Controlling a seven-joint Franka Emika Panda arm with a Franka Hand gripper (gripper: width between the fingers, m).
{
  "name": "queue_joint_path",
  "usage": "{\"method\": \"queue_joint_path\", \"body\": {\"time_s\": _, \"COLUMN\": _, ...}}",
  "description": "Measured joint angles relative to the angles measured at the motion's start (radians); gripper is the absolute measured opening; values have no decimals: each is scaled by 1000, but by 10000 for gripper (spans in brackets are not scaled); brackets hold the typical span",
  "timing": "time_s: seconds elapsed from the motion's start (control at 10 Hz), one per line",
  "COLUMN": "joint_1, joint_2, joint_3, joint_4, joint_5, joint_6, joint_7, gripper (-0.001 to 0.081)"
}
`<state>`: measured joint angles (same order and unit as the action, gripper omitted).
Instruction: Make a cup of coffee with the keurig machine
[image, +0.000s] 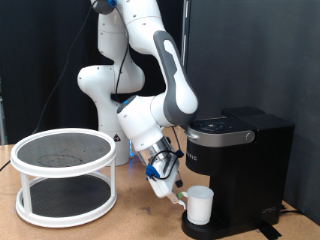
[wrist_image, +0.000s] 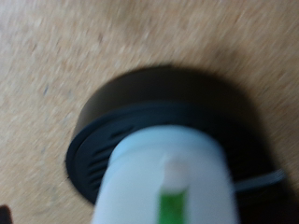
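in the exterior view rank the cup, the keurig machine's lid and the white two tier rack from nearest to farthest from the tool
1. The cup: right beside the tool, on the drip tray.
2. The keurig machine lid: above, toward the exterior view's right.
3. White two tier rack: far off at the exterior view's left.

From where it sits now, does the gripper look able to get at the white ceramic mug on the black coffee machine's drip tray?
Probably yes: the gripper sits right beside the mug, nothing between them.
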<state>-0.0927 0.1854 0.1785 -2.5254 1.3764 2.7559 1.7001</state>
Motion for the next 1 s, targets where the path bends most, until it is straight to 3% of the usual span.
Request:
{"method": "queue_joint_path", "body": {"time_s": 0.2, "joint_1": -30, "joint_2": -37, "joint_3": -28, "joint_4": -65, "joint_5": -68, "joint_6": -77, "joint_7": -20, "gripper": 724}}
{"method": "queue_joint_path", "body": {"time_s": 0.5, "joint_1": -79, "joint_2": -121, "joint_3": -60, "joint_4": -142, "joint_5": -67, "joint_6": -170, "joint_7": -103, "gripper": 734}}
{"method": "queue_joint_path", "body": {"time_s": 0.8, "joint_1": -78, "joint_2": -131, "joint_3": -56, "joint_4": -141, "joint_5": -46, "joint_6": -189, "joint_7": -101, "gripper": 734}}
{"method": "queue_joint_path", "body": {"time_s": 1.0, "joint_1": -78, "joint_2": -196, "joint_3": -56, "joint_4": -146, "joint_5": -27, "joint_6": -255, "joint_7": -89, "gripper": 734}}
